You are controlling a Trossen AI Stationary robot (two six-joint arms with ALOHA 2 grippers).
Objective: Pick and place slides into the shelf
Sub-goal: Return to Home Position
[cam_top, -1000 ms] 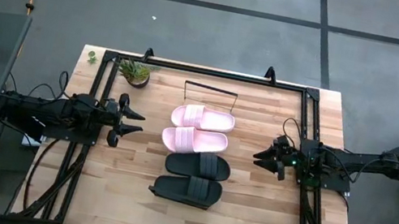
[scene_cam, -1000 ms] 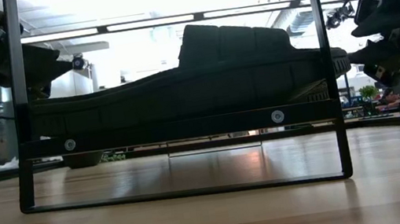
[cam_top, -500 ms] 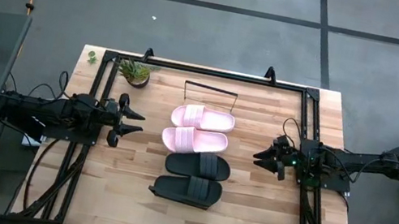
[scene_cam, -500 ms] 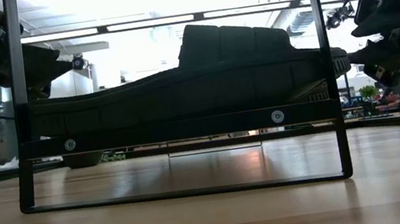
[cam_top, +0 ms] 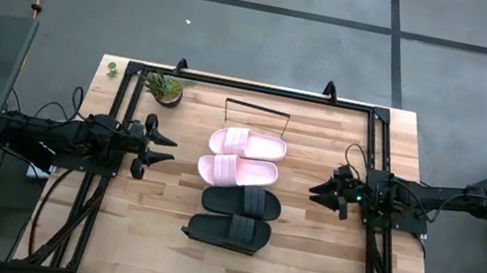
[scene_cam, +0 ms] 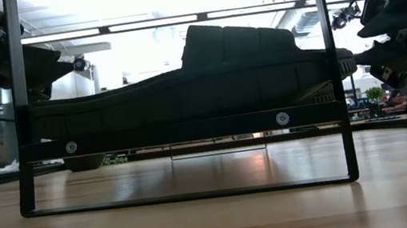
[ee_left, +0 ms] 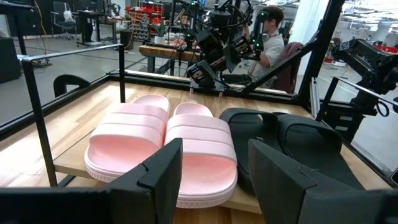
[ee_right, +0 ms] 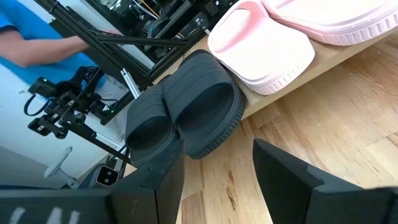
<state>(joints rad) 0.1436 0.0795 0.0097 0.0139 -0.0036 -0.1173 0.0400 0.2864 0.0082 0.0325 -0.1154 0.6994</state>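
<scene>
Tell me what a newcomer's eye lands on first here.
The two pink slides and two black slides stand out first, lined up side by side on the shelf at the table's middle. The left gripper and right gripper flank them at the table's sides, both open and empty.

1. The wooden table [cam_top: 302, 257] carries a low shelf [ee_left: 69, 157] near its middle and a small potted plant [cam_top: 167, 90] near a corner on the left arm's side.
2. The shelf holds four sandals side by side: two pink slides [cam_top: 247, 143] together, then two black slides [cam_top: 242, 201].
</scene>
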